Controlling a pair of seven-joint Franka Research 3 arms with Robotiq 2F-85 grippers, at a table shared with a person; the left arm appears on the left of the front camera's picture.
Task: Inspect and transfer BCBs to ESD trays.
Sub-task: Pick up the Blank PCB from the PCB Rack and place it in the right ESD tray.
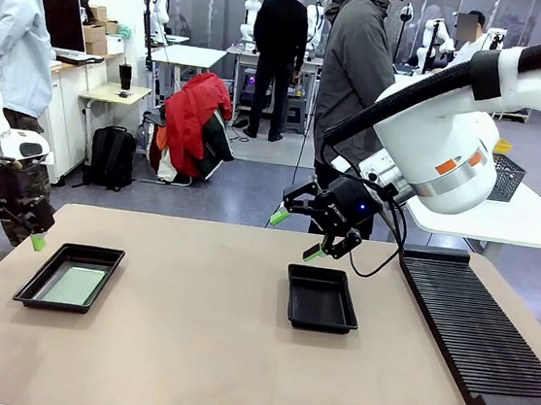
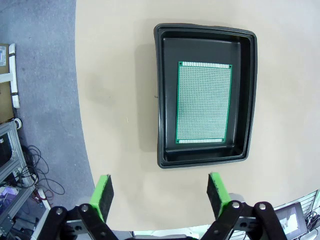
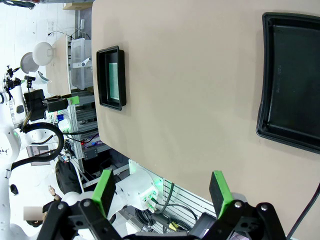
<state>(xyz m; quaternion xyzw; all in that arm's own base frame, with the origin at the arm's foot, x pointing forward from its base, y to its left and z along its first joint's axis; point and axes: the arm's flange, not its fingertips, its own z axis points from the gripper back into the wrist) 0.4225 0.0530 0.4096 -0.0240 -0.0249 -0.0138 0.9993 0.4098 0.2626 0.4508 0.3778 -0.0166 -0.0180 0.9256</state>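
Hanging by the left edge of the table [image 1: 213, 362], the left gripper [image 1: 10, 236] is holding its two green fingers wide apart, with nothing between them. The right gripper [image 1: 296, 235] is hanging just past the far end of the right ESD tray [image 1: 322, 301]. Its fingers are spreading wide too, and they are carrying nothing. One BCB [image 2: 204, 102] is lying flat, green side up, on the floor of the left ESD tray [image 2: 160, 100]. The right ESD tray is sitting bare.

Here is what I think is most likely to go wrong. The board is very thin and is lying flat on the floor of the tray, with the tray walls standing close around it. A finger coming down for it is likely to hit a wall first, and that could be pushing the light tray along the table or tipping it up. A finger scraping across the green face could be scratching the board. A weak pinch on such a thin edge could be letting it slip and drop.

A person [image 1: 355, 75] is standing close behind the right arm, so a fast swing there could be bumping them.
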